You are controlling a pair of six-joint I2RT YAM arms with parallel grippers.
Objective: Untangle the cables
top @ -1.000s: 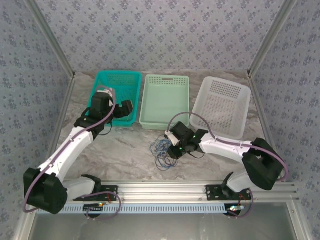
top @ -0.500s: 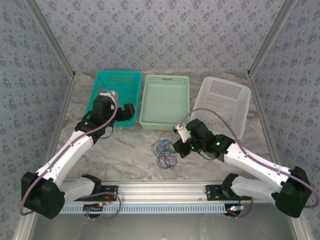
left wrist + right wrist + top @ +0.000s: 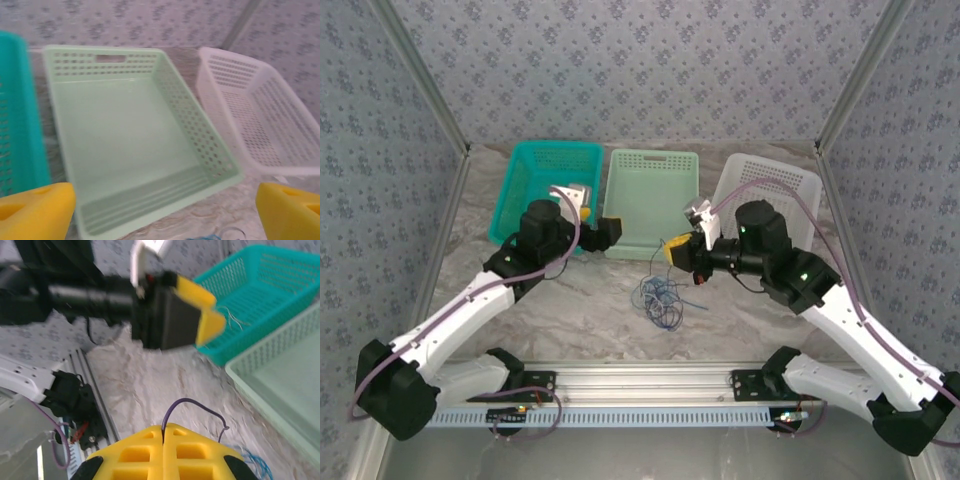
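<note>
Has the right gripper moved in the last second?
Yes. The right gripper, jaws shut on a dark purple cable, has moved from beside the tangle of thin blue cables toward the mint-green plastic basket.

The right gripper (image 3: 672, 252), pinched on the dark purple cable (image 3: 192, 405), is rising from the cables (image 3: 660, 298) toward the near edge of the green basket (image 3: 652, 154); the left gripper (image 3: 608, 232) is swinging over to that basket's near-left corner.

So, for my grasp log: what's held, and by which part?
Right gripper pinches the thin dark purple cable at the foot of a small loop; left gripper open, empty.
</note>
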